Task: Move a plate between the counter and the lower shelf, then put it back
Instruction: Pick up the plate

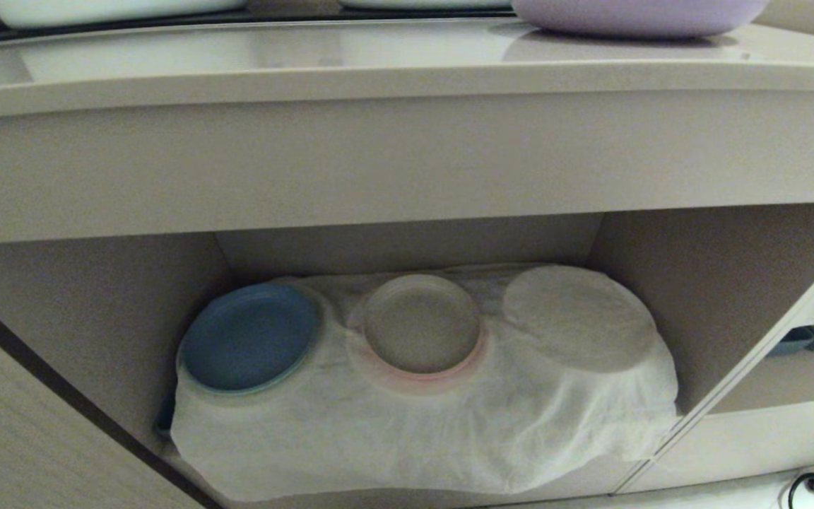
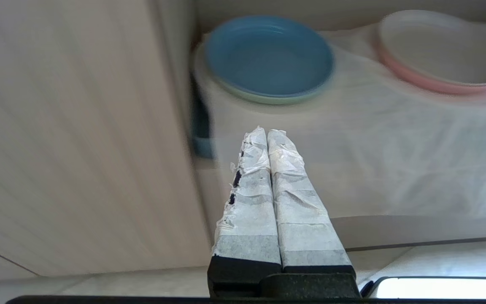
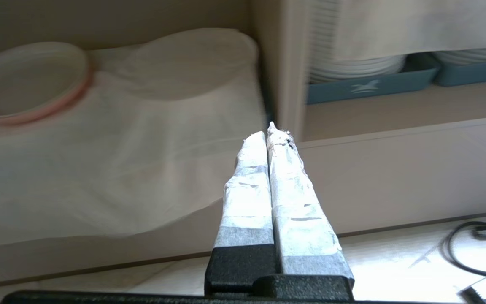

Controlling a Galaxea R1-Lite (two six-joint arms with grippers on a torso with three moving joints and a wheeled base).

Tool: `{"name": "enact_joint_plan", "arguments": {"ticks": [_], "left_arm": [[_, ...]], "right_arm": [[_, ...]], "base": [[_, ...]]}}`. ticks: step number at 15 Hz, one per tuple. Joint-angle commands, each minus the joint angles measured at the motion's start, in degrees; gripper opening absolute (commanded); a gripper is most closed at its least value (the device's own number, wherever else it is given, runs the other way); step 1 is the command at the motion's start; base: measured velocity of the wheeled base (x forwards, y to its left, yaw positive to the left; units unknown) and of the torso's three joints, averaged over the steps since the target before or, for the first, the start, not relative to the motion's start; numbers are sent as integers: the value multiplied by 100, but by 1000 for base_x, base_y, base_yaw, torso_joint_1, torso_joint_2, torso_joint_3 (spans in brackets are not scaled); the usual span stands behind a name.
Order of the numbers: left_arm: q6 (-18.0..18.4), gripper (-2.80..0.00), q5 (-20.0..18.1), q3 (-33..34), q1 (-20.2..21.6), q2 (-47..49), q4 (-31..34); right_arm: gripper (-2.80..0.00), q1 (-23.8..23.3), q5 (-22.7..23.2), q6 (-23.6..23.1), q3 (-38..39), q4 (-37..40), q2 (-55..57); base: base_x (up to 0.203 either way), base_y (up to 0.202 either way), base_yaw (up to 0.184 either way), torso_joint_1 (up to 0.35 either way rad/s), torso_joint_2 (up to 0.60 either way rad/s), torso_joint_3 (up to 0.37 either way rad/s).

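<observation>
While the lilac bowl (image 1: 639,15) sits on the counter (image 1: 379,63) at its far right, the lower shelf (image 1: 718,283) beneath holds a wrinkled white cloth (image 1: 414,431). On the cloth, from left to right, lie a blue plate (image 1: 248,338), a pink-rimmed beige plate (image 1: 421,329) and a round shape covered by the cloth (image 1: 576,318). Low in front of the shelf, the left gripper (image 2: 267,131) and the right gripper (image 3: 267,134) are both clenched on nothing, taped fingers pressed together. Grey-blue trays (image 3: 369,82) of white plates (image 3: 352,63) fill the neighbouring compartment on the right.
</observation>
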Motion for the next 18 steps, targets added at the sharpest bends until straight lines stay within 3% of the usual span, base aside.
{"name": "enact_joint_plan", "arguments": {"ticks": [1, 18], "left_arm": [[-5, -280, 0, 0, -2, -2, 3], [3, -280, 9, 0, -2, -2, -5]], "right_arm": [[-280, 6, -1, 3, 2, 0, 0], [-280, 5, -1, -6, -6, 0, 0]], "base": [[0, -195, 3, 1, 4, 2], [0, -188, 0, 2, 1, 2]]}}
